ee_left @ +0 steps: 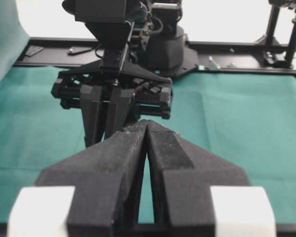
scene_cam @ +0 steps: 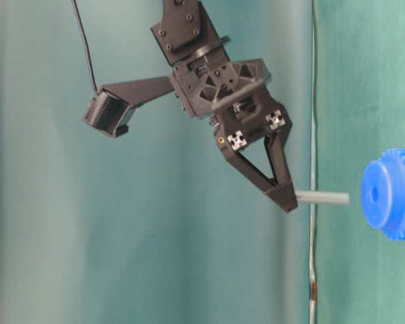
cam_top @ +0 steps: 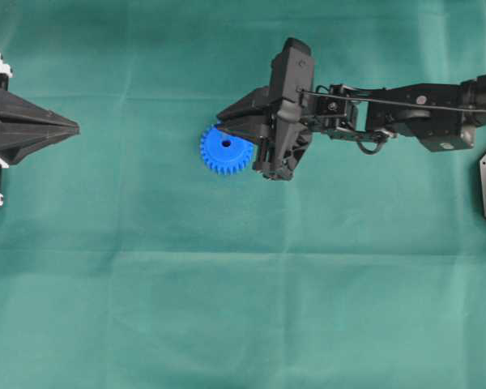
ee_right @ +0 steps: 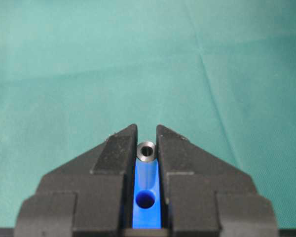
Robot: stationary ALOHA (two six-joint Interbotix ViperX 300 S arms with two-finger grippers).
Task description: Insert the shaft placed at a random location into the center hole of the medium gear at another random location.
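Your right gripper (ee_right: 147, 136) is clamped on the short grey metal shaft (ee_right: 147, 150) — the pin sits pinched between the two black fingertips, its shiny hollow end facing the wrist camera. In the table-level view the shaft (scene_cam: 322, 198) juts out from the fingertips with its long axis aimed at the bright blue plastic toothed gear (scene_cam: 391, 194), its free end near the gear's face but apart from it.

Judge the pin as stiff, light and slick: smooth metal held at one end only, so it may pivot or slide in the pads if the tip catches the hub. The hold near its rear end leaves most of the length free for insertion, which suits the job. The gear (cam_top: 224, 148) lies flat on the green cloth, and being light plastic it may skate if pushed off-axis.

The small dark centre hole (ee_right: 146, 200) shows between the fingers, offset from the pin's end — so you probably need a small correction before pressing in.

Your left gripper (cam_top: 74, 127) is held still well above the table, fingers together, holding nothing.
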